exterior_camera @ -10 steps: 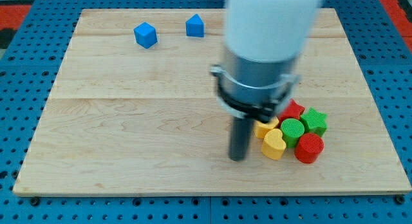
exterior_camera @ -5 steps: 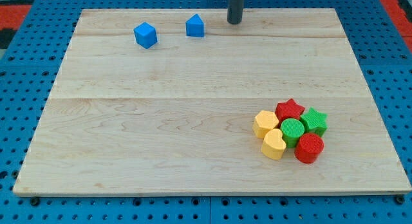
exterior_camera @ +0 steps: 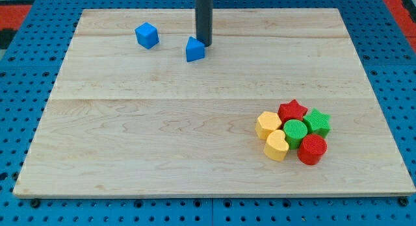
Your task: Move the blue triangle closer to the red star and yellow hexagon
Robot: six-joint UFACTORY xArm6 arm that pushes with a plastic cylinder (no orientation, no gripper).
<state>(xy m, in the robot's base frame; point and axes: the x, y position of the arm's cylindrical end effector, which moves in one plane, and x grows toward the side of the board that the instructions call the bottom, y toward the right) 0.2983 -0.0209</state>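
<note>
The blue triangle [exterior_camera: 194, 49] lies on the wooden board [exterior_camera: 162, 122] near the view's top, left of centre. My tip [exterior_camera: 204, 43] stands right against its upper right side, touching or nearly touching it. The red star [exterior_camera: 292, 111] and the yellow hexagon [exterior_camera: 268, 124] sit in a tight cluster at the view's lower right, far from the triangle.
A blue cube [exterior_camera: 147, 35] lies to the left of the triangle near the top. In the cluster with the star and hexagon are a green star [exterior_camera: 318, 121], a green cylinder [exterior_camera: 295, 132], a yellow heart [exterior_camera: 276, 145] and a red cylinder [exterior_camera: 312, 149].
My tip moved from beside the cluster up to the top edge, then left and down onto the blue triangle. The triangle has slid down the view by a short way.
</note>
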